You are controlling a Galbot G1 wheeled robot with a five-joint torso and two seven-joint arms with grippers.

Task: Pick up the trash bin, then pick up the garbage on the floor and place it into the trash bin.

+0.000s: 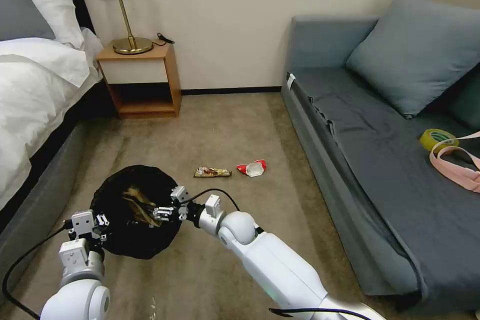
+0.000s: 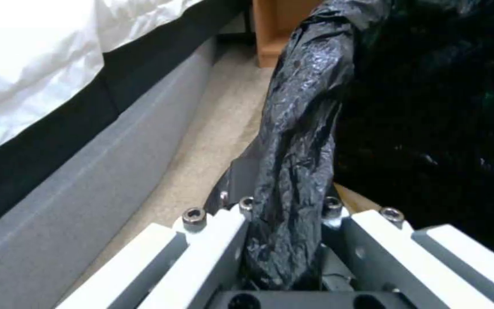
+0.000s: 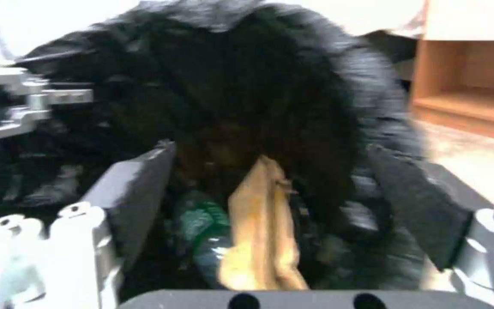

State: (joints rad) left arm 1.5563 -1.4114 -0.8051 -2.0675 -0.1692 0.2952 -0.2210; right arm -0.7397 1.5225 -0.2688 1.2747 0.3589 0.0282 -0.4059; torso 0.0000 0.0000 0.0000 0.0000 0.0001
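Head view, from my left: my left tool [image 1: 86, 225] is pinched on a twisted bunch of the trash bin's liner, held over the carpet beside the bed; the crinkly liner is soft and slippery, so I judge a gathered bunch the safest hold; my right tool [image 3: 270, 201] hangs spread over the bin's mouth above a brown paper bag [image 3: 261, 240] and green-labelled bottle [image 3: 204, 231]; further right lie a snack wrapper [image 1: 212, 172] and a red-and-white packet [image 1: 252, 167], light, crushable, best pinched across their flats.
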